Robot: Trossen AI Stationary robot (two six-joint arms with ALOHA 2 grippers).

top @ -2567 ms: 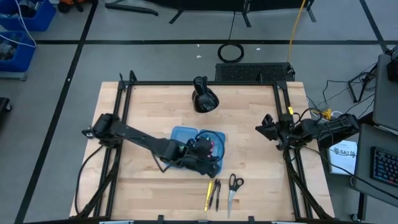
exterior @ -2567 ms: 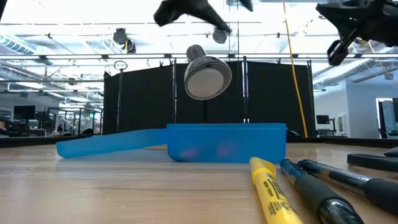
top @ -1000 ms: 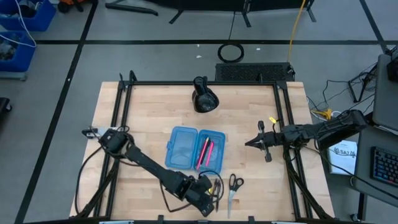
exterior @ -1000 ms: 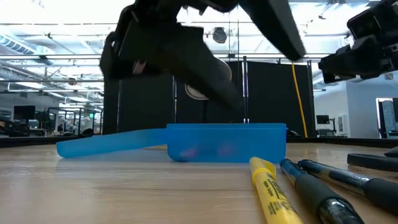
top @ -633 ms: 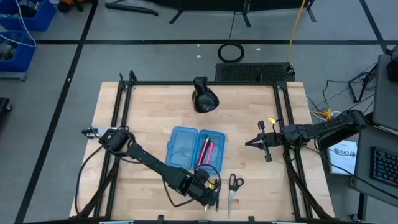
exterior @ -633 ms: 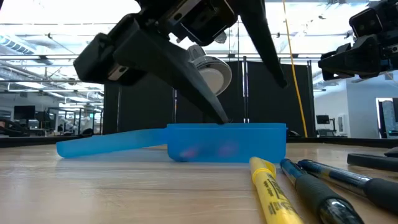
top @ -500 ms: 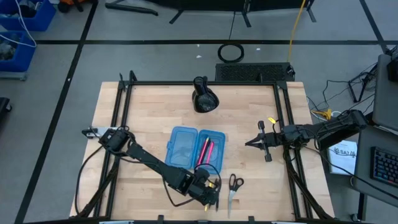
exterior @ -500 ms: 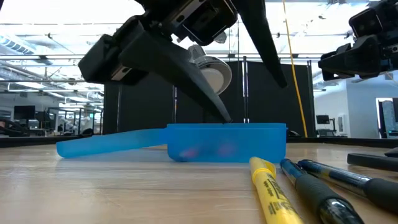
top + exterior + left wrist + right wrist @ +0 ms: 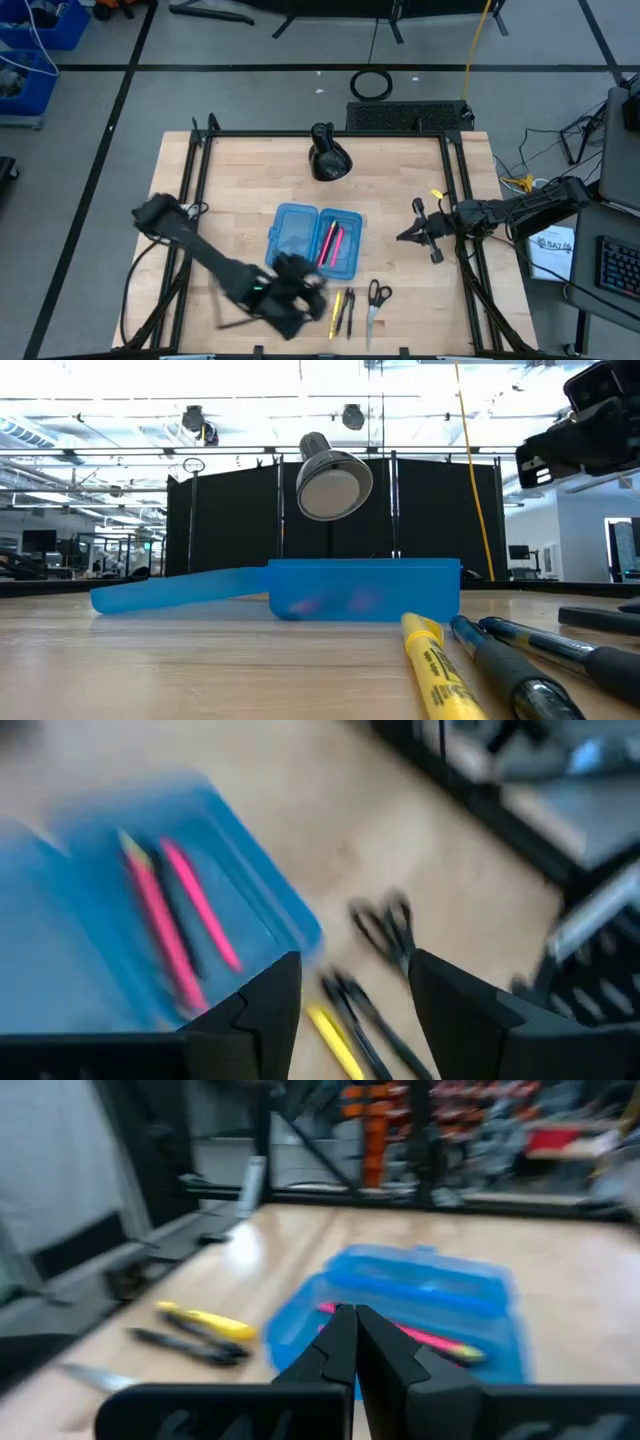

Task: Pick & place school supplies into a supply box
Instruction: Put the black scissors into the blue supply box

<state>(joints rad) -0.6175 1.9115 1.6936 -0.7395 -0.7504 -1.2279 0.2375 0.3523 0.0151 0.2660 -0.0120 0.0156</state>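
The supply box (image 9: 315, 240) lies open in the middle of the table, its lid (image 9: 170, 592) flat to one side. Two pink pens (image 9: 200, 920) and a dark one lie in its right half. A yellow pen (image 9: 337, 311), two black pens (image 9: 349, 311) and the scissors (image 9: 375, 300) lie on the wood between the box and the near edge. My left gripper (image 9: 318, 298) is open and empty, hovering left of these pens (image 9: 335, 1040), blurred by motion. My right gripper (image 9: 405, 236) is shut and empty, in the air right of the box (image 9: 420, 1300).
A black rounded lamp-like object (image 9: 328, 160) stands near the far edge, behind the box (image 9: 330, 485). Black frame rails (image 9: 200, 200) run along the table's left and right sides. Bare wood lies left of the box and between the box and my right gripper.
My left gripper was low over the loose pens near the near edge. It has risen out of the low view and swung toward the table's left, staying open. The pens and scissors lie as before.
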